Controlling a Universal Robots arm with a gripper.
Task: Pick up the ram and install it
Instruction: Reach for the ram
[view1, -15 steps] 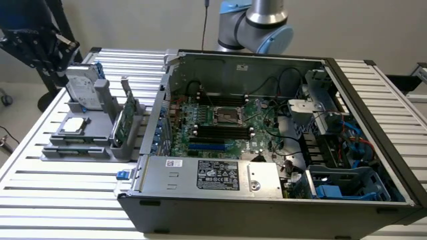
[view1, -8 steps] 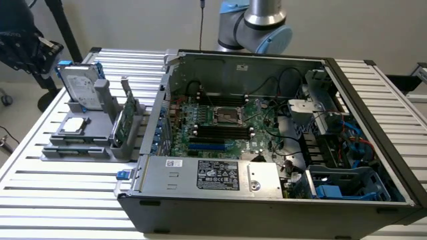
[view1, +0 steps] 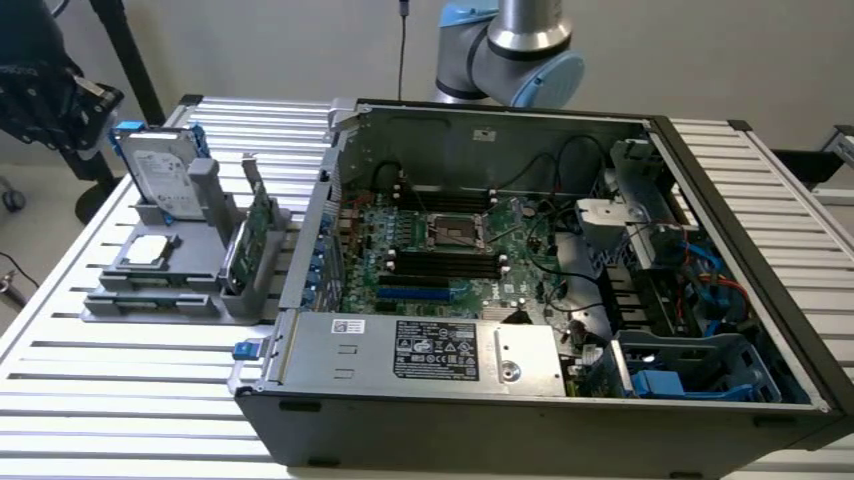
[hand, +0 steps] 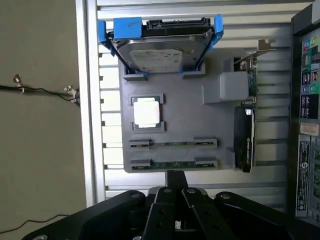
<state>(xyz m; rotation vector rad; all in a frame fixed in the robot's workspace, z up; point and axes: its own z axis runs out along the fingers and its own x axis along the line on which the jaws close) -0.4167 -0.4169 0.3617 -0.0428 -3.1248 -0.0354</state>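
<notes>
Wrist view: gripper hangs over the table at the near edge of a grey holder, jaws pressed together, nothing between them. Just past the fingertips the ram sits on edge in the holder's closest slot, a thin green strip between two grey clips, not touched by the gripper. A second stick stands in the next slot, parallel. Beyond these, a square processor chip lies flat in its recess. A green card stands upright along the holder's side toward the computer. At the far end, a silver hard drive with blue rails stands on edge. Exterior view: same holder at the exterior view's left, hard drive at its far end, card on the side next to the case; the sticks in the near slots are too thin here to tell apart. This view adds the open case lying on the table, a labelled metal box along its near wall, then the green motherboard with long dark slots just nearer than the square socket. Farthest back, a blue-and-silver joint of the arm rises behind the case.
</notes>
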